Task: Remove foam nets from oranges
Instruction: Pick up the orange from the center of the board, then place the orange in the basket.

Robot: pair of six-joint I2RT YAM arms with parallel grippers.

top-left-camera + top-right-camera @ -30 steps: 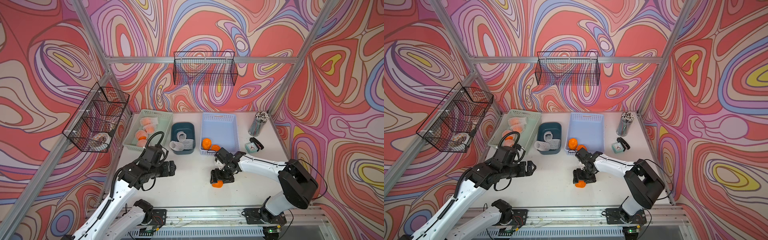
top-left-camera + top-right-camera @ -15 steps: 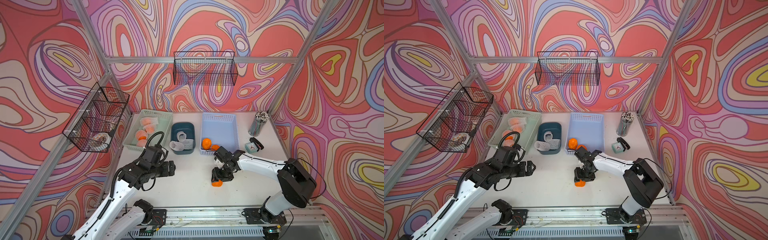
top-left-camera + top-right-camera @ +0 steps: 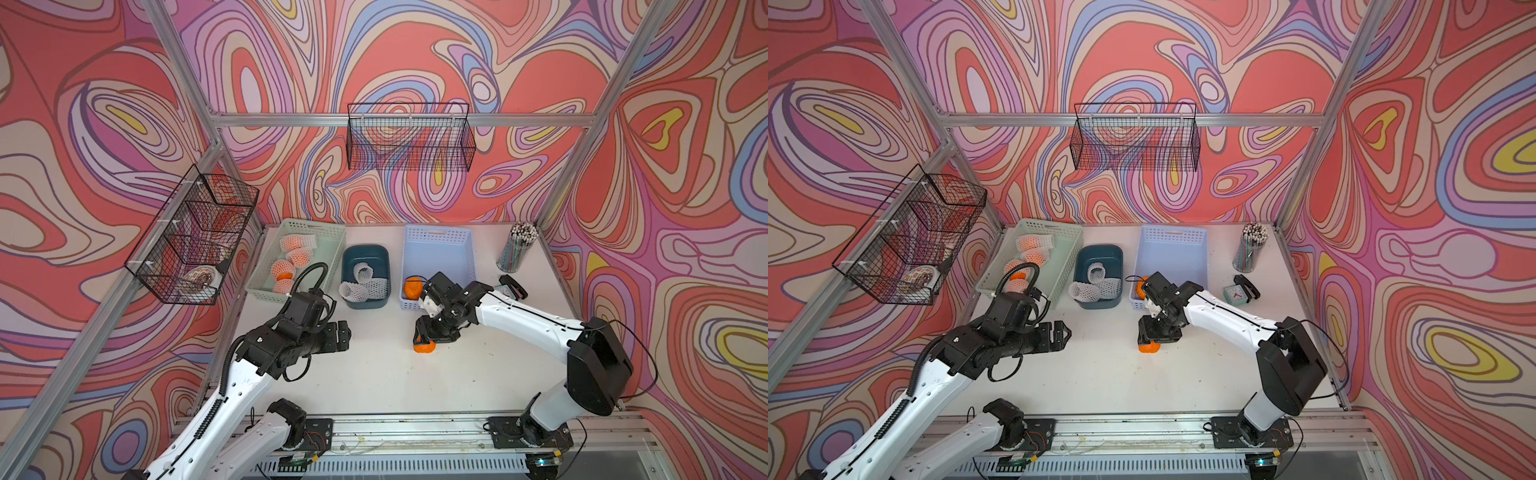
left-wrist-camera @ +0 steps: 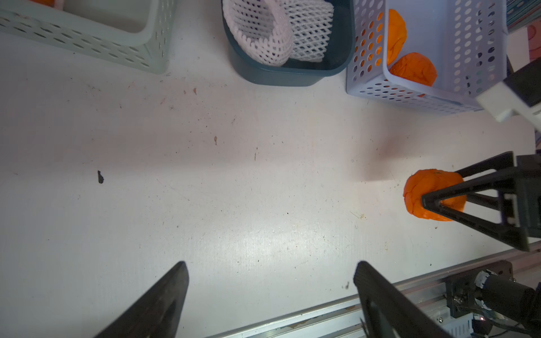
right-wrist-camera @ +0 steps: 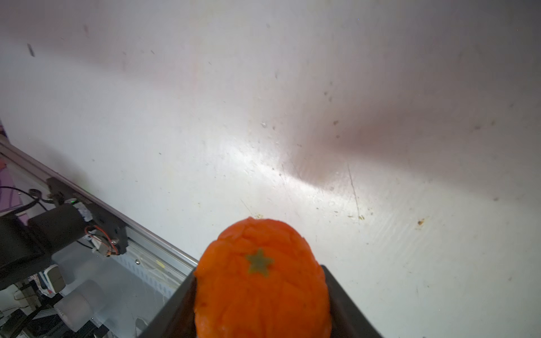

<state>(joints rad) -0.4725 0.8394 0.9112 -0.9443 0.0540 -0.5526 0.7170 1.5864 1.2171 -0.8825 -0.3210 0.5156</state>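
On the desk [image 3: 374, 382], the blue basket [image 3: 438, 230] with two oranges [image 4: 414, 73] stands just beyond the right claw [image 3: 424, 343]. The green basket [image 3: 314, 227] of netted oranges [image 3: 283, 269] and the tub [image 3: 365, 303] of loose nets [image 3: 363, 289] lie beyond the left claw [image 4: 270, 264]. The right claw is clenched on a bare orange [image 5: 260, 286]; the left claw hangs released and empty, well apart from it.

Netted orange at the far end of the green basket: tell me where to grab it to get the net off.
Pinch the slack net end that seems to stick out past the fruit, on the side nearer the dark tub. Come straight down: the basket walls would likely block a sideways approach.
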